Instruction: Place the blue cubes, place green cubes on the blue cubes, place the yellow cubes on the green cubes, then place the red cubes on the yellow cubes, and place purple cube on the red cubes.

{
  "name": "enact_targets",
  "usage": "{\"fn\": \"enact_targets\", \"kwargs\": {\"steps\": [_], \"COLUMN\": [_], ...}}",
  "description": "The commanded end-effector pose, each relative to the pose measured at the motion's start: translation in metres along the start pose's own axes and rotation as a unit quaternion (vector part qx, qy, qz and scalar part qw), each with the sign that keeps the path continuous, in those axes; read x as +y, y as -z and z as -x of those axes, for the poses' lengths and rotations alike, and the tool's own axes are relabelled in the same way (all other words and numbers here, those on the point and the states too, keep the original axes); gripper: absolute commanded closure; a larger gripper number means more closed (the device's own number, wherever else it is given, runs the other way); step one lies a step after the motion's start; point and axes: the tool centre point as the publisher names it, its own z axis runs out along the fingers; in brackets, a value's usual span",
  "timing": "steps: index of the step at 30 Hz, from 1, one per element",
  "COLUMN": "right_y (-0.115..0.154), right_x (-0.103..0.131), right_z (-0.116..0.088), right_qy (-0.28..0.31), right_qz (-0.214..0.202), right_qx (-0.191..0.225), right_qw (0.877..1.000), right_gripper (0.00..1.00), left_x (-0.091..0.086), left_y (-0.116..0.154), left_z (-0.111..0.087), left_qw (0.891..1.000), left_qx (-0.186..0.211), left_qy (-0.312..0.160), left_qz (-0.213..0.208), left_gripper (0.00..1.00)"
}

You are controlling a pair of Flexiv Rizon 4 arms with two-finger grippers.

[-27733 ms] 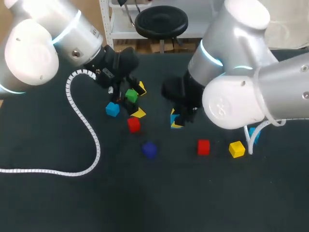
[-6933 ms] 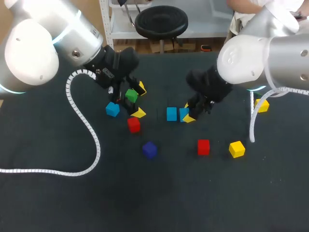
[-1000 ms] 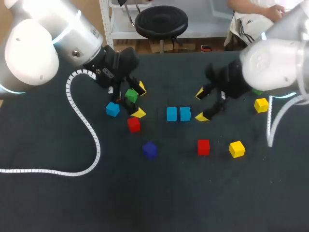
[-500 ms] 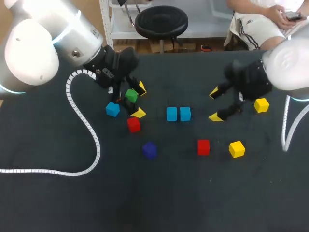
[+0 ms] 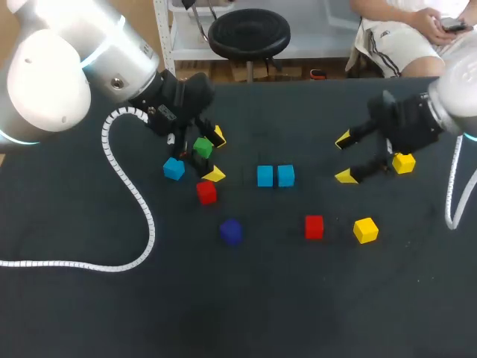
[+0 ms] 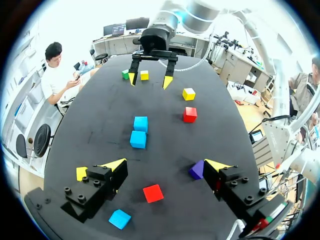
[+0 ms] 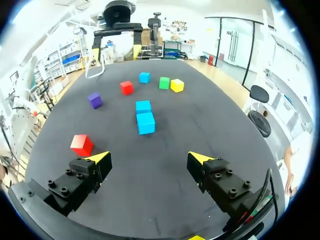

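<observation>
Blue cube (image 5: 174, 168) sits left of centre, just beside the left tool (image 5: 216, 155), whose fingers stand wide and grip nothing; a green cube (image 5: 202, 147) shows between them. Below lie a red cube (image 5: 206, 192) and a purple cube (image 5: 231, 231). Two blue cubes (image 5: 265, 176) sit just apart at mid-frame. At the right hangs the right tool (image 5: 344, 158), wide and empty, with a yellow cube (image 5: 404, 162) near it.

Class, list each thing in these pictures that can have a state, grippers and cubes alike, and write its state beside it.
left gripper: open, empty.
right gripper: open, empty.
blue pair: side by side on the table, nothing on top.
third blue cube: alone, unstacked.
purple cube: alone on the table, unstacked.
green cube: on the table, not yet stacked.
</observation>
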Motion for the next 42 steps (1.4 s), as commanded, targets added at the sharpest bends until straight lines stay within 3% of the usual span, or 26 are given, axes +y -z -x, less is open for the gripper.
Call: {"fn": "enact_targets", "kwargs": {"steps": [1, 25, 27, 31, 36, 42], "right_y": [0.009, 0.016, 0.016, 0.016, 0.016, 0.016], "right_x": [-0.004, -0.002, -0.002, -0.002, -0.002, -0.002], "right_z": [-0.004, -0.006, -0.006, -0.006, -0.006, -0.006], "right_qy": [0.013, 0.009, 0.009, 0.009, 0.009, 0.009], "right_qz": [0.022, 0.020, 0.020, 0.020, 0.020, 0.020], "right_qx": [-0.020, -0.020, -0.020, -0.020, -0.020, -0.020], "right_qw": [0.999, 1.000, 1.000, 1.000, 1.000, 1.000], "right_gripper": [0.00, 0.00, 0.00, 0.00, 0.00, 0.00], "left_x": [0.001, 0.001, -0.001, -0.002, -0.007, -0.006], "left_y": [0.000, 0.000, 0.010, 0.025, 0.042, 0.044], "left_z": [0.000, 0.000, -0.004, -0.025, -0.058, -0.096], "left_qw": [1.000, 1.000, 0.999, 0.999, 0.997, 0.994], "left_qx": [0.000, 0.000, -0.024, -0.002, 0.063, 0.104], "left_qy": [-0.001, -0.001, -0.014, -0.001, -0.007, -0.009], "left_qz": [-0.002, -0.002, 0.029, 0.044, 0.042, 0.015], "left_gripper": [0.00, 0.00, 0.00, 0.00, 0.00, 0.00]}}
